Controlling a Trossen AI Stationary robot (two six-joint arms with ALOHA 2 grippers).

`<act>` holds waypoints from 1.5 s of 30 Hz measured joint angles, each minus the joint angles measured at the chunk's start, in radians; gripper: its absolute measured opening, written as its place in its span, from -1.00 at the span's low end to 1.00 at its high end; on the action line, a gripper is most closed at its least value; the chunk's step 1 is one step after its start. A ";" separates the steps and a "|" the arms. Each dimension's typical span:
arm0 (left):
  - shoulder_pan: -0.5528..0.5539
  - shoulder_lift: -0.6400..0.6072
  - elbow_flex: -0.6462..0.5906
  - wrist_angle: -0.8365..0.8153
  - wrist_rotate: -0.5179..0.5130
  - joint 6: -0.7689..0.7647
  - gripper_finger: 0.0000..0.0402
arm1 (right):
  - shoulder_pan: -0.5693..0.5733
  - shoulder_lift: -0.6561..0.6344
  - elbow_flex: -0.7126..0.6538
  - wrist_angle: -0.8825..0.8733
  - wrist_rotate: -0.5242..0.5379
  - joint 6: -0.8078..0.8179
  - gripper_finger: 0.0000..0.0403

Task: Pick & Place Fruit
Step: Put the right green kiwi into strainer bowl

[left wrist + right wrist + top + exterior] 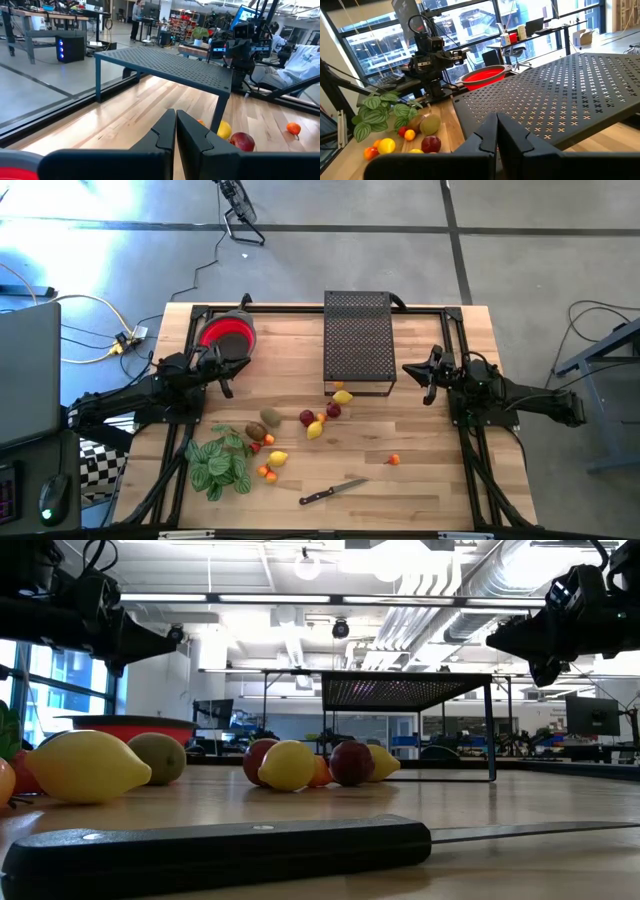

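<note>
Fruit lies loose on the wooden table: a lemon (pixel 342 396) by the black stand, two dark red apples (pixel 307 418) (pixel 333 411), another lemon (pixel 315 430), kiwis (pixel 271 417), a third lemon (pixel 278 458) and small orange pieces (pixel 394 460). The red bowl (pixel 228 332) stands at the far left. My left gripper (pixel 236 366) hovers shut beside the bowl, pointing level toward the table's right (pixel 176 125). My right gripper (pixel 408 370) hovers shut at the stand's right side, pointing level toward the left (pixel 496 127). Both are well above the table and hold nothing.
A black perforated stand (pixel 358 340) rises at the far middle between the two grippers. A green leafy plant (pixel 220 462) lies at the near left and a black-handled knife (pixel 332 492) near the front edge. A person (pixel 300 60) sits beyond the table's right side.
</note>
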 joint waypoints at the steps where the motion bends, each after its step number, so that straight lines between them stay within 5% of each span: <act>1: 0.000 0.000 0.000 0.000 0.000 0.000 -0.94 | 0.000 0.000 0.000 0.000 0.000 0.000 -0.99; 45: 0.000 0.000 0.000 -0.025 0.041 0.025 -0.94 | 0.000 0.000 0.000 -0.006 0.019 0.026 -0.99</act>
